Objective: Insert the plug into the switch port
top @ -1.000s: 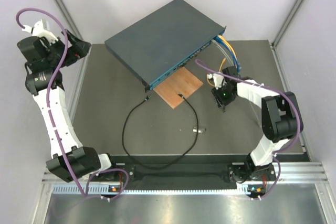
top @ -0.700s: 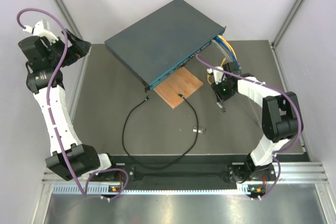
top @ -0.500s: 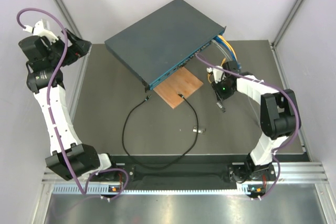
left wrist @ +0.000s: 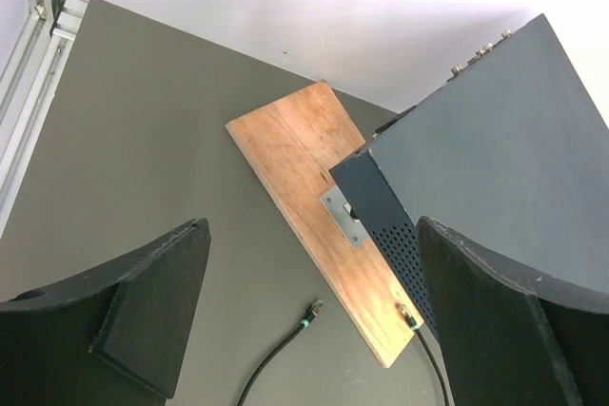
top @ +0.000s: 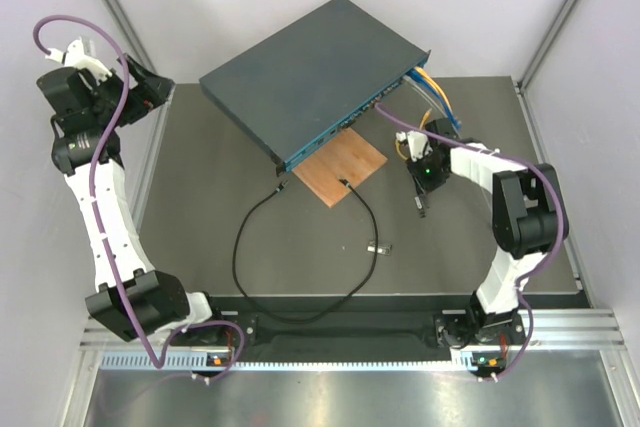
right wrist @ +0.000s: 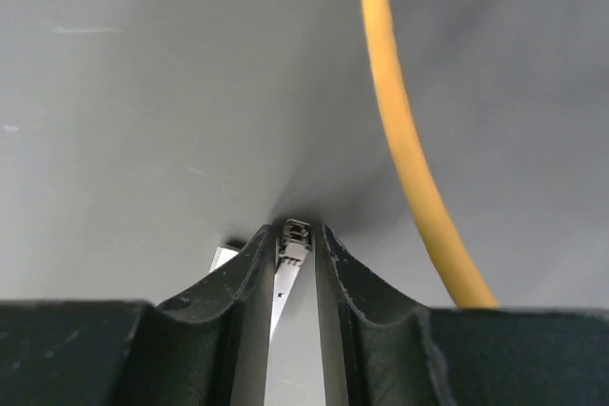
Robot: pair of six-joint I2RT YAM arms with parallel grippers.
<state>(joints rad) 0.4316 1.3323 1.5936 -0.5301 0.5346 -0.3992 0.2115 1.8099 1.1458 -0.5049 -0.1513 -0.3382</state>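
Plug (top: 281,187): lies loose on mat (top: 200,197) near switch port (top: 345,125) row, held by nothing. Right gripper (top: 421,205): a slit apart around a small silvery piece (right wrist: 294,238), pinch unconfirmed, seemingly off-target; left gripper (left wrist: 312,235): gapes empty, parked high, probably for overview.

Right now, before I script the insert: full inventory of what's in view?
switch: 1, dark blue-grey, teal port face, far centre.
wooden board: 1, brown, against the port face.
black cable: 1, looped on the mat; one plug on the mat, the other on the board.
yellow and blue cables: count unclear, switch's right end.
small stick: 1, silver-black, mat.
small pale connector: 1, right of board.
left gripper: black, open, far left.
right gripper: black, closing around small stick.
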